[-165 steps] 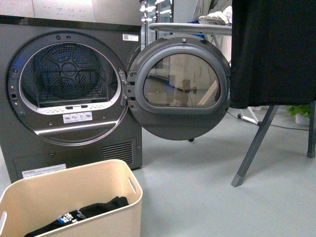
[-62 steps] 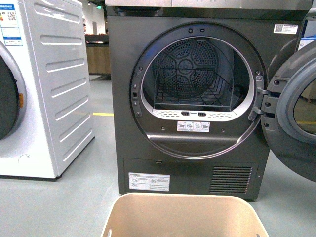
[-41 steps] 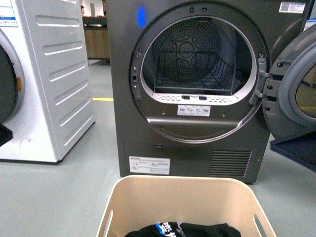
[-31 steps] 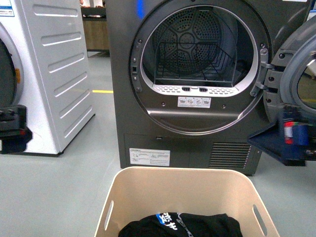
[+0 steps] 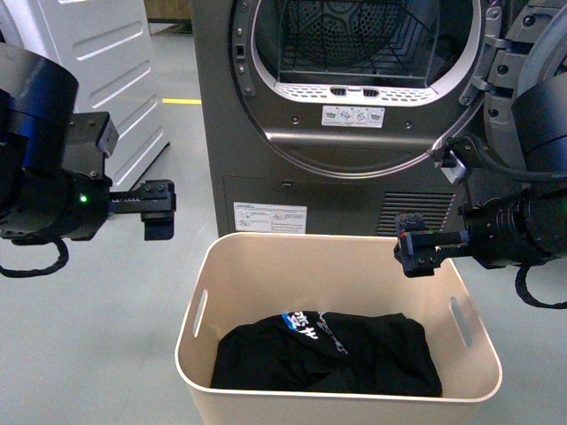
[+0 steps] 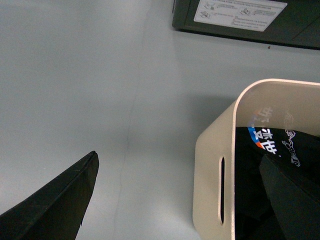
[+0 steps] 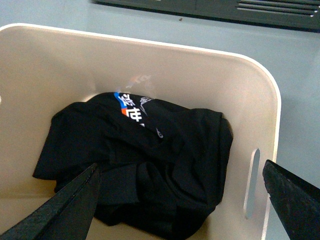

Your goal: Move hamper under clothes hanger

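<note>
In front of one dryer [image 5: 337, 168], one hamper [image 5: 292, 266], one black garment [image 5: 354, 354] inside.

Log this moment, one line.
hamper: floor, before dryer, black garment inside | left gripper: open, beside hamper | right gripper: open, over hamper

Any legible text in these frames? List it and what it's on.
Little text is legible.
White label on the dryer lower panel: too small to read.
Sticker under the drum opening: too small.
White print on the black garment in the hamper: Chinese characters, partly legible.
</note>
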### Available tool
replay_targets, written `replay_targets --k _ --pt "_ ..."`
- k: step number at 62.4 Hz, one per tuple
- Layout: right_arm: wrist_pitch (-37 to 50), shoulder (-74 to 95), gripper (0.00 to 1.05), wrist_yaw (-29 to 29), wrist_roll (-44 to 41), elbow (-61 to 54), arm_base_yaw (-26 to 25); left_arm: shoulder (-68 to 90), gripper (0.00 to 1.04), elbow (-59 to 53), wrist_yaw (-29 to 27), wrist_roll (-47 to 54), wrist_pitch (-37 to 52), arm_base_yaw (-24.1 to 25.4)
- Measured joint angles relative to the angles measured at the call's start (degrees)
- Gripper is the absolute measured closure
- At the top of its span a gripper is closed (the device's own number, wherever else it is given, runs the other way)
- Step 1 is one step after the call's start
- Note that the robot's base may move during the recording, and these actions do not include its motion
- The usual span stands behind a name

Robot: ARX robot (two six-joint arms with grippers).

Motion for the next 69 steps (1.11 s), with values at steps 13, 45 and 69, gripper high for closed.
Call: replay_targets --k 13,45,69 --pt "-0.72 6.99 0.08 0.0 -2.99 3.98 -4.92 6.34 0.07 4.15 0.66 -2.05 -1.16 -4.76" --pt "0.59 13.88 0.08 0.52 -5.2 6.64 -7.28 11.1 0.07 5.53 3.32 -2.12 -4.9 -5.51" --pt "-0.02 18.01 0.08 1.66 -6.14 10.99 -7.52 15.23 0.07 7.48 5.49 -2.8 -5.25 -6.12"
